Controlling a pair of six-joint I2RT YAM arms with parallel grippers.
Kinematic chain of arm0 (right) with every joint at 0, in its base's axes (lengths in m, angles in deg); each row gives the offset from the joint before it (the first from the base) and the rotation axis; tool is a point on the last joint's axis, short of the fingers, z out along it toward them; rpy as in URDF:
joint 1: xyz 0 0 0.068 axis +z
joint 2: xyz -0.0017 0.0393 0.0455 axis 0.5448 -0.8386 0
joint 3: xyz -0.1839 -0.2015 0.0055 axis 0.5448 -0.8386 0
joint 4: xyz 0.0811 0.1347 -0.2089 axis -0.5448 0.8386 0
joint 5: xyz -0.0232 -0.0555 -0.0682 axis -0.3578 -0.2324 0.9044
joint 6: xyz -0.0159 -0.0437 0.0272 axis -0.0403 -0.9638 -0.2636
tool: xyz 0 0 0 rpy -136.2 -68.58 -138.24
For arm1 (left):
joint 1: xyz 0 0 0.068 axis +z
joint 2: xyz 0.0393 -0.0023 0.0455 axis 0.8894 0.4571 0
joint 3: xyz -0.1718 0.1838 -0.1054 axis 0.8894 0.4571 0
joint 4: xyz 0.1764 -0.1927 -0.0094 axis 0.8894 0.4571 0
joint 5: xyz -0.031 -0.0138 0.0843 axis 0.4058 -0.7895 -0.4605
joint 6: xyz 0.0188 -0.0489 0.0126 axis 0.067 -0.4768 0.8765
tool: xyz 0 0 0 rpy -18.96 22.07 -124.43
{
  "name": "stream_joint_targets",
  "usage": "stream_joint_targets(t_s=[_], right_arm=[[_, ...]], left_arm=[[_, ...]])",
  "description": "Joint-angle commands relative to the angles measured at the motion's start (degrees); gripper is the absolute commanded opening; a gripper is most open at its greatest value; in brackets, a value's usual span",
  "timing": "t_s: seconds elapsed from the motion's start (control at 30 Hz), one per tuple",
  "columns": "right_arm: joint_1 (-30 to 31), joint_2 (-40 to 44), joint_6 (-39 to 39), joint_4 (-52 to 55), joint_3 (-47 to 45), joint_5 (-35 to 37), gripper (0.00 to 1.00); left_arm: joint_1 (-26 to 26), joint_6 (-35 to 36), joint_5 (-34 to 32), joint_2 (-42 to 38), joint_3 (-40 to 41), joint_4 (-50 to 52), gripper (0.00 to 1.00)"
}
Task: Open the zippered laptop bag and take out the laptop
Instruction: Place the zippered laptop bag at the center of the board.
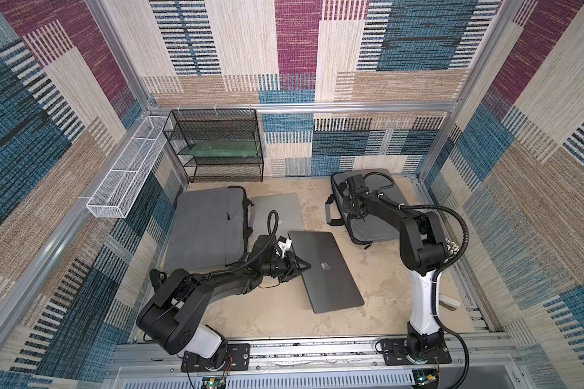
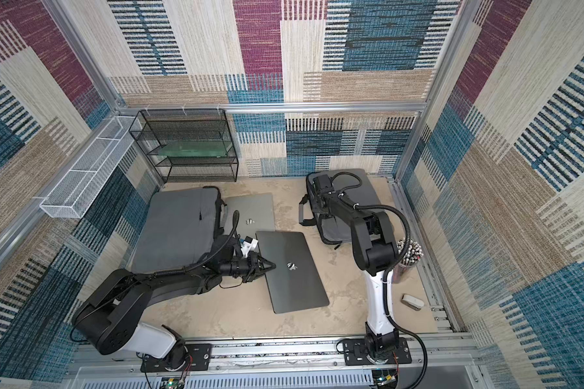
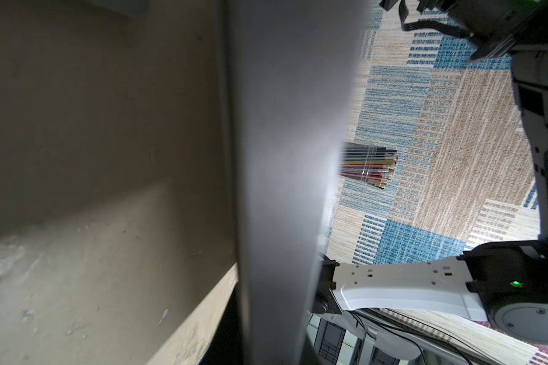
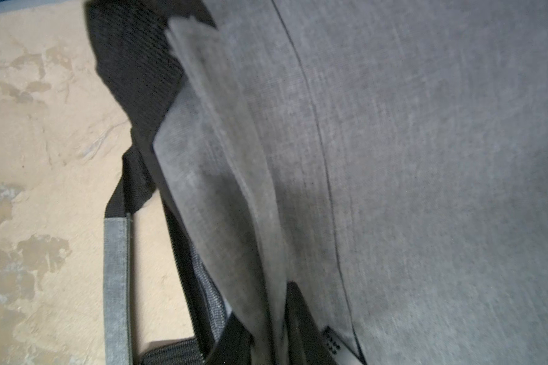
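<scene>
Between two grey cloth bags (image 1: 206, 229) (image 1: 364, 230), the dark grey flat laptop (image 1: 331, 279) is already out. The left end effector (image 1: 309, 267) clamps its edge; the right end effector (image 1: 355, 210) — I cannot tell. Next: let go gently.

Both top views look steeply down from high at the front toward the back wall (image 1: 300, 50), sharing the whole table (image 1: 284, 320). The left wrist view sits hard against the laptop (image 3: 282, 158), facing the right arm (image 3: 408, 290). The right wrist view looks down close over the bag (image 4: 424, 158) and a strip of table.
</scene>
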Motion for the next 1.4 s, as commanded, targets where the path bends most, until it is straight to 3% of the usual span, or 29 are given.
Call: stream_joint_targets(t_s=[0.0, 0.37, 0.77, 0.87, 1.1, 1.3, 1.37], right_arm=[[-0.4, -0.6, 0.1, -0.2, 1.4, 0.9, 0.30], [-0.2, 2.8, -1.1, 1.5, 1.3, 0.2, 0.62], [1.3, 14.8, 0.3, 0.8, -5.9, -4.6, 0.83], [2.2, 17.8, 0.7, 0.9, -9.4, -6.4, 0.84], [5.0, 25.6, 4.4, 0.3, -20.5, -2.7, 0.81], [5.6, 27.1, 5.5, -0.4, -24.7, 3.0, 0.65], [5.4, 26.1, 5.3, -0.7, -24.7, 4.8, 0.65]], left_arm=[[-0.3, -1.0, 3.8, 1.2, -1.2, -8.1, 0.00], [-2.2, -0.7, 5.5, 5.6, -4.3, -9.3, 0.00], [-3.7, -2.7, 7.3, 10.3, -3.9, -12.0, 0.00], [-3.7, -3.4, 8.0, 10.7, -2.9, -13.1, 0.00], [-3.6, -2.7, 8.5, 11.0, -3.2, -11.8, 0.00], [-3.6, -2.3, 8.7, 11.7, -4.0, -10.9, 0.00], [-3.7, -2.2, 8.7, 12.0, -4.1, -10.9, 0.00]])
